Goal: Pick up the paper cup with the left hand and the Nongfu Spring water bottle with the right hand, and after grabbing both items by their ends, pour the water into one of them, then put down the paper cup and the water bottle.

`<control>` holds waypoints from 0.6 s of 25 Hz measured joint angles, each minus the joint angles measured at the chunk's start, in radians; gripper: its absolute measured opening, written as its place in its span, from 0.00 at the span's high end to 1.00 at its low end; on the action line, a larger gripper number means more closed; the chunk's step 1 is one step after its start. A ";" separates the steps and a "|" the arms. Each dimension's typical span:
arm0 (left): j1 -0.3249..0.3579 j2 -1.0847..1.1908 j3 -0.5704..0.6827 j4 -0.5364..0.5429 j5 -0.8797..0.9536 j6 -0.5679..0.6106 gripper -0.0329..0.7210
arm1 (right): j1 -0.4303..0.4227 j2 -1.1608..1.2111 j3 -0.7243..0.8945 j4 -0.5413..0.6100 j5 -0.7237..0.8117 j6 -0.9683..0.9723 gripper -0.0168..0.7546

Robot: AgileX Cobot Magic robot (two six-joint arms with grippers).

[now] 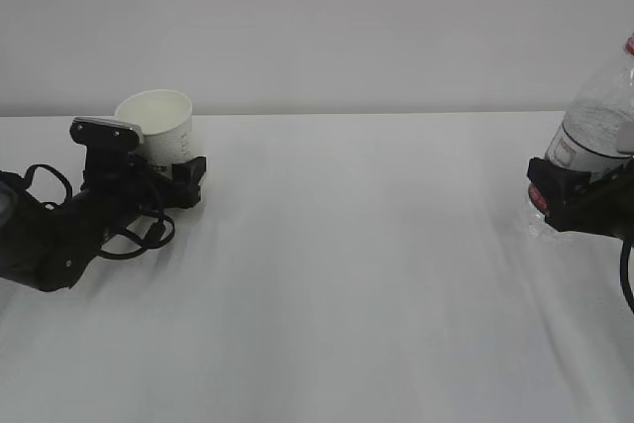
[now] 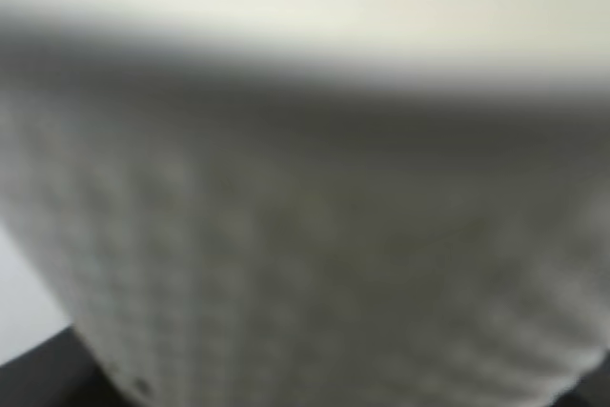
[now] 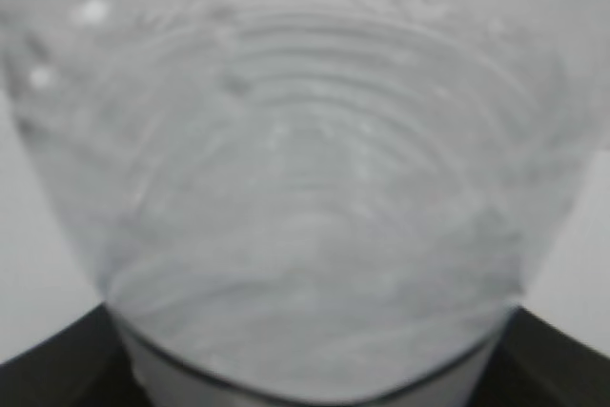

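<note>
Far left on the white desk (image 1: 327,284): left gripper (image 1: 176,177) low over the surface, black arm (image 1: 50,235) trailing back toward the left edge, cables looped beside it, grey plate on top near the wrist. Jaws set around the base of the cup (image 1: 158,126), one black finger (image 1: 193,180) showing at the cup's right side; clamped or merely around it, cannot tell. Cup white, open mouth up and tipped slightly toward the camera, dark print low on its wall just above the gripper; lifted or resting, cannot tell. Filling the left wrist view, the cup (image 2: 305,264) as a blurred pale wall with a faint dotted texture, dark finger (image 2: 38,374) parts at the lower corners.

Bare desk across the middle; plain grey wall (image 1: 317,27) behind.

Far right, well apart from the cup: bottle (image 1: 599,126) tilted, top leaning right and cut by the frame edge, red ring just visible at the top, red label low on its body. Right gripper (image 1: 570,195) closed on the bottle's lower end, holding it. In the right wrist view, ribbed clear bottle (image 3: 305,216) close up, droplets on the plastic, dark fingers (image 3: 57,364) flanking its base. Water level not clear
</note>
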 joint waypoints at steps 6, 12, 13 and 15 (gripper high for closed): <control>0.000 0.000 0.000 0.053 0.000 0.000 0.24 | 0.000 0.000 0.000 0.000 -0.001 0.001 0.30; 0.000 -0.044 0.059 0.064 0.000 0.000 0.24 | 0.000 0.000 0.000 0.000 -0.001 0.001 0.30; 0.000 -0.058 0.074 0.064 -0.002 0.000 0.24 | 0.000 0.000 0.000 0.000 -0.001 0.001 0.30; 0.000 -0.085 0.103 0.068 -0.006 0.000 0.24 | 0.000 0.000 0.000 -0.001 -0.001 0.002 0.30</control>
